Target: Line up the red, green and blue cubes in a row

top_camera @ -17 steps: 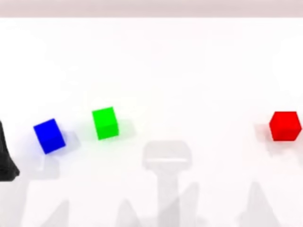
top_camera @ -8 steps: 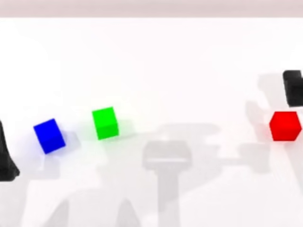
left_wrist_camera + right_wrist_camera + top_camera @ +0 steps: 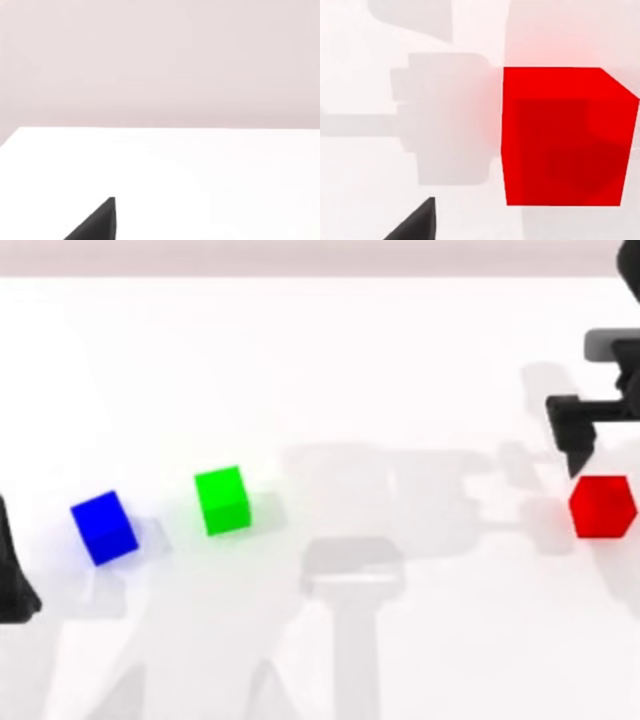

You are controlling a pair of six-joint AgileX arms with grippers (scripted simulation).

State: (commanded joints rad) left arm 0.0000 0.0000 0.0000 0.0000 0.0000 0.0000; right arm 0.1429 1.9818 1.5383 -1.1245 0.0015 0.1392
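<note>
Small matte red cube rests on white table at right; right gripper hovers just beside it, finger state indeterminable. Green cube and blue cube sit left, apart. Left gripper parked at left edge.

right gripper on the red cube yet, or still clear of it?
Apart. In the top view the right gripper ends short of the red cube, with white table showing between them; the right wrist view shows the cube's faces bare.

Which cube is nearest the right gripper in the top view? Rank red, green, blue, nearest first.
From the right gripper, at the table's right edge:
1. red cube: just below it in the top view, far right.
2. green cube: left of centre.
3. blue cube: far left, beside the parked left gripper.
</note>
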